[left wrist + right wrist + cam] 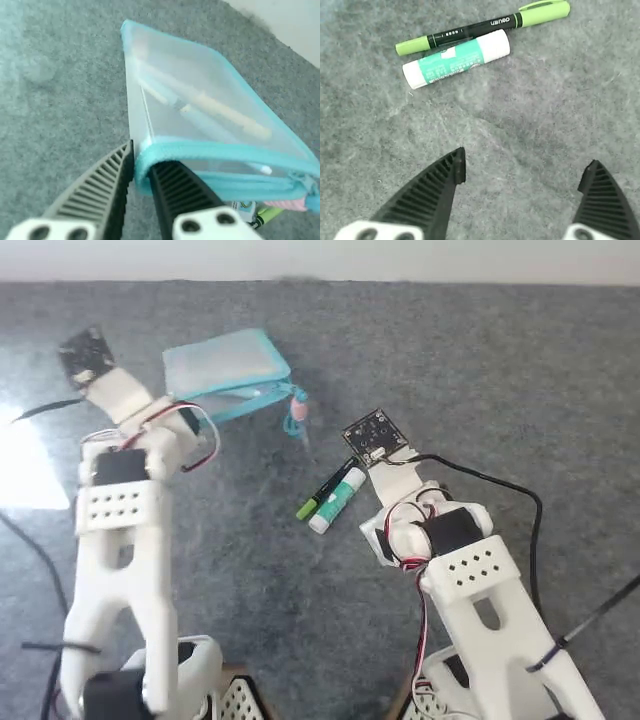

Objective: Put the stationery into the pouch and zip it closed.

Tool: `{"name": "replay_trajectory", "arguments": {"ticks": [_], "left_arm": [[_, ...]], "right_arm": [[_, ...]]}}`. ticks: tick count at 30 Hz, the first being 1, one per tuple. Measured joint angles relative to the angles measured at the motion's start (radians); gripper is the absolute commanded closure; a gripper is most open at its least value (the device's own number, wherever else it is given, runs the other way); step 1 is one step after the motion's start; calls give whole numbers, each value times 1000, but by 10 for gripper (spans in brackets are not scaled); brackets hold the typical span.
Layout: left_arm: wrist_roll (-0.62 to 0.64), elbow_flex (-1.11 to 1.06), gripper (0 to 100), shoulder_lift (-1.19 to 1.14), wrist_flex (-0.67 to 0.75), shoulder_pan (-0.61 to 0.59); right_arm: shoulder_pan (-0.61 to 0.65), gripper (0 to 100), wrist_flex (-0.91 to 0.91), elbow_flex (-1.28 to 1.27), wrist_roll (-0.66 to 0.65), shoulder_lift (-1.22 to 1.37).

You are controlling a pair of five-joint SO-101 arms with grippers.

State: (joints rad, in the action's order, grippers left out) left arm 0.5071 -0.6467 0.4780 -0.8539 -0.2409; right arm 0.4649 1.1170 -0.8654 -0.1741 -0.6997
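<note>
While some items sit inside the pouch (pixel 200 110), pen (pixel 480 27) and glue stick (pixel 456 58) lie on the desk (pixel 480 370). Left jaws clamp the pouch rim; right jaws stand apart; zip not yet closed.

We find the translucent, turquoise-edged zip pouch (pixel 225 365) at the far left of the grey felt table mat (pixel 480 360), with pale slim pens (pixel 220 112) inside it. The left gripper (pixel 141 162) pinches its corner. To the pouch's right and nearer to us, the green-capped black marker (pixel 328 488) and the white-and-teal glue stick (pixel 338 502) lie touching, side by side. The right gripper (pixel 526 162) hangs spread wide just beside them.
</note>
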Motion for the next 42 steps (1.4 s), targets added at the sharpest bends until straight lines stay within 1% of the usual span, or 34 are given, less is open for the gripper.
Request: {"name": "replay_trajectory", "arguments": {"ticks": [3, 5, 9, 12, 18, 20, 25, 27, 29, 32, 34, 42], "left_arm": [[-44, -107, 987, 84, 6, -6], [-63, -190, 987, 135, 41, -8], [-101, -305, 987, 212, 118, -14], [-114, -334, 987, 232, 150, -17], [-114, -342, 987, 232, 189, -81], [-114, -342, 987, 232, 189, -95], [-114, -342, 987, 232, 189, -114], [-114, -342, 987, 232, 189, -114], [-114, -342, 987, 232, 189, -117], [-114, -342, 987, 232, 189, -120], [-114, -342, 987, 232, 189, -120], [-114, -342, 987, 232, 189, -120]], "right_arm": [[66, 641, -21, 2, 20, 41], [92, 641, -46, 3, 49, 110], [130, 641, -64, 91, 169, 293], [135, 641, -64, 172, 302, 394], [138, 641, -64, 336, 660, 522], [143, 641, -71, 382, 720, 549], [212, 641, -74, 462, 741, 647], [219, 645, -94, 493, 741, 704], [216, 682, -101, 529, 741, 767], [203, 775, -101, 583, 741, 850], [187, 806, -101, 609, 741, 899], [176, 808, -75, 621, 741, 990]]}}
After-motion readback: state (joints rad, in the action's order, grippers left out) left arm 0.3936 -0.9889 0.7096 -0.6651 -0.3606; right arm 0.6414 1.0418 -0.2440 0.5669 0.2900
